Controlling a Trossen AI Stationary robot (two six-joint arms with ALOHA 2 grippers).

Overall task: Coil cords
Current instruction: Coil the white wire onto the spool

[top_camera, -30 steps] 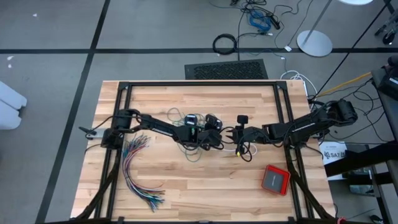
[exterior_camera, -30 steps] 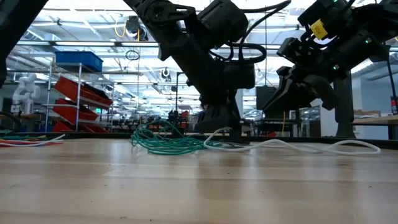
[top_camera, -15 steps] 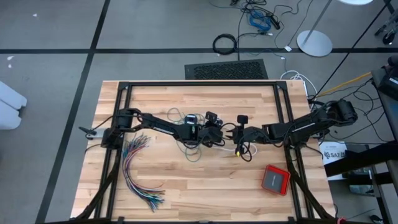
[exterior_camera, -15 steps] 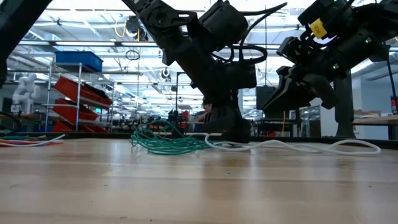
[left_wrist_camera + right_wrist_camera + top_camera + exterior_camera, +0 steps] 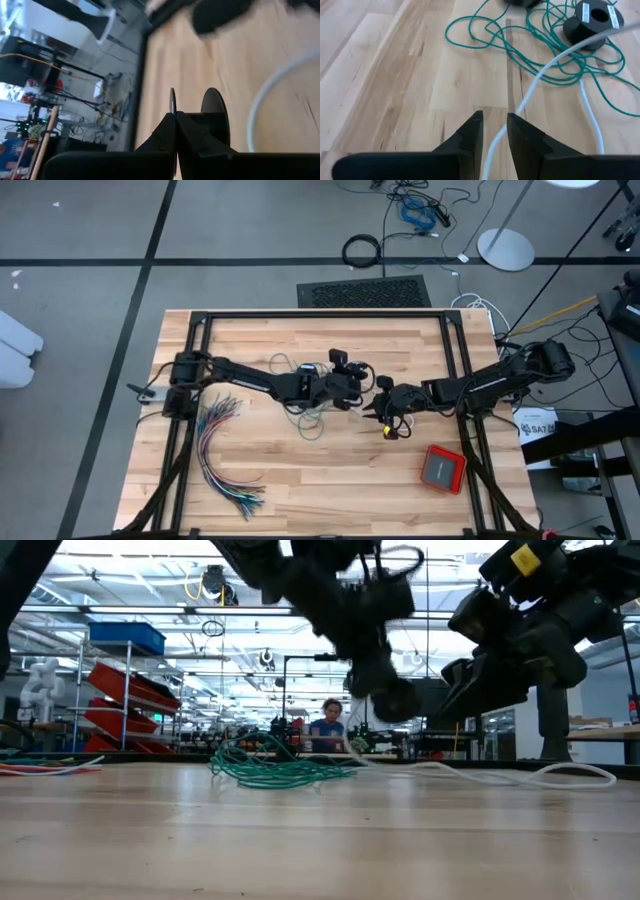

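Note:
The teal cord lies in a loose tangle at the table's middle. A white cord lies to its right. My left gripper hangs above the table, shut on the white cord. My right gripper stands close to the right of the left one, tilted down and open; the white cord runs below its fingers. A coiled black cord shows on the floor behind the table. My left gripper has a thin pale piece of the white cord pinched between its shut fingertips. From the table, the cord climbs to the gripper and its long right part stays lying there. My right gripper has nothing between its fingers.
A fanned bundle of many-coloured wires lies at the near left. A red box sits at the near right. Black frame rails border the wooden table top.
My left gripper has risen off the table and tipped up, taking the white cord's left stretch with it; the cord's right part still lies flat. My right gripper has rolled about its own axis without leaving its place.

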